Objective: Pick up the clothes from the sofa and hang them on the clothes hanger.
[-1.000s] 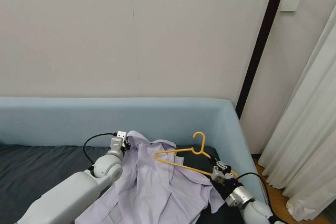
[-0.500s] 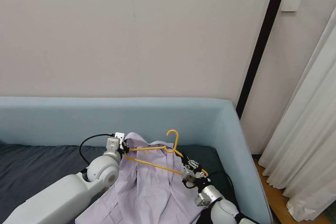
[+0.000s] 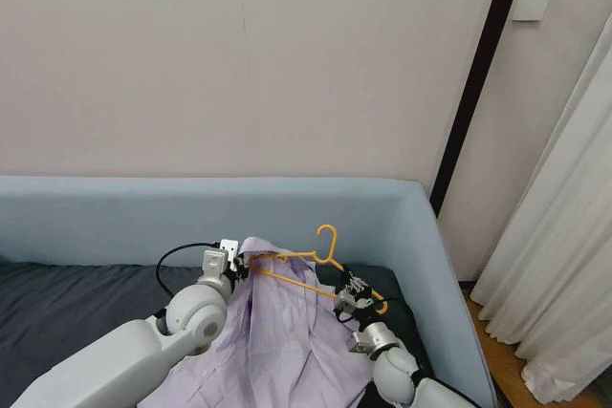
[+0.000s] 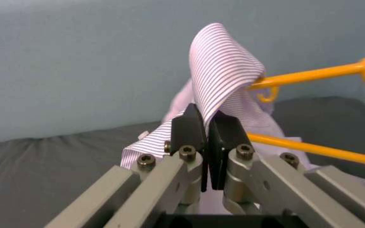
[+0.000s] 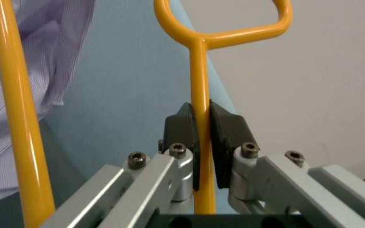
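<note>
Shifting the orange hanger [image 5: 198,71] leftward across the sofa [image 3: 115,207] since the earlier frames, bringing one end up to the raised fold of the striped shirt [image 3: 287,332]. Clamping that fold tight in the left gripper [image 4: 208,128] above the seat, and pinching the hanger's bar tight in the right gripper [image 5: 201,128]. Judging the threading as barely starting, with most of the shirt lying on the sofa and the hanging remaining undone

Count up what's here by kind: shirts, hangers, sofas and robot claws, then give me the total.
shirt: 1
hanger: 1
sofa: 1
claws: 2, left claw shut on the shirt, right claw shut on the hanger
total: 5
</note>
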{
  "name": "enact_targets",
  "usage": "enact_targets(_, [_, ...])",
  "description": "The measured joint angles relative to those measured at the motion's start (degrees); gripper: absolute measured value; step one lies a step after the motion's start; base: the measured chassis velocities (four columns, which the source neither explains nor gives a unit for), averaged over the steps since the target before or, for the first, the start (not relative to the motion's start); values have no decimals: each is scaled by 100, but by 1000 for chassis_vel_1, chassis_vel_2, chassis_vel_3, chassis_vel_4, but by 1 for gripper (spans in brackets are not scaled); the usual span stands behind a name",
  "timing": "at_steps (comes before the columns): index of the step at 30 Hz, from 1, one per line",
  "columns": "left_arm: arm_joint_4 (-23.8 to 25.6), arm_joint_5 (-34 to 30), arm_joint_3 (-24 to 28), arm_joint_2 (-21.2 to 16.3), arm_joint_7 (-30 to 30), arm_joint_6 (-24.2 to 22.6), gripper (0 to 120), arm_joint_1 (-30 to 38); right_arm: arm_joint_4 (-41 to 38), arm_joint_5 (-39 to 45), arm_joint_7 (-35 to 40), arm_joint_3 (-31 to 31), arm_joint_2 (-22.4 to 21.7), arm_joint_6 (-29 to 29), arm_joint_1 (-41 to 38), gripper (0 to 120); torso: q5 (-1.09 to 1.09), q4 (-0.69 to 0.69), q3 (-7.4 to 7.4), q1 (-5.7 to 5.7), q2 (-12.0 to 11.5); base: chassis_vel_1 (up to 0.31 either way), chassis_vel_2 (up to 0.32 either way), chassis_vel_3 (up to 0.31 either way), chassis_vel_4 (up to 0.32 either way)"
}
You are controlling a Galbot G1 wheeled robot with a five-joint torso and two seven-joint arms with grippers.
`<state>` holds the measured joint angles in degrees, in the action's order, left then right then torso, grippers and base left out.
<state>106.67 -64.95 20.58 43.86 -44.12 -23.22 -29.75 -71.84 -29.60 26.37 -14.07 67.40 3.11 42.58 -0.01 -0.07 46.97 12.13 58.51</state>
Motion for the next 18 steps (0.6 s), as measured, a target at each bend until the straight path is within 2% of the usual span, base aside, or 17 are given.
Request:
enact_targets(3, [-146,-210,301,383,-216,87,0,420,-132,-32,101,-219,96,217,-192,5,-1,1,0,0,-1,0,0,0,0])
enact_targets(8, [-395,-311,537,654,-326,101,0,923,-239,-428,94,-322,131,46,-219,5,0,-1,0,1,-1,0,0,0,0])
enact_targets(13, [-403,-384,603,671,-355,100,0,1107,-288,-583,50,-357,64,-55,-134,5,1,-1,1,0,-1,0,0,0,0])
enact_targets(18, [-202,-396,616,624,-363,90,0,1082,-177,-376,47,-365,73,41,-200,5,1,-1,0,0,-1,0,0,0,0])
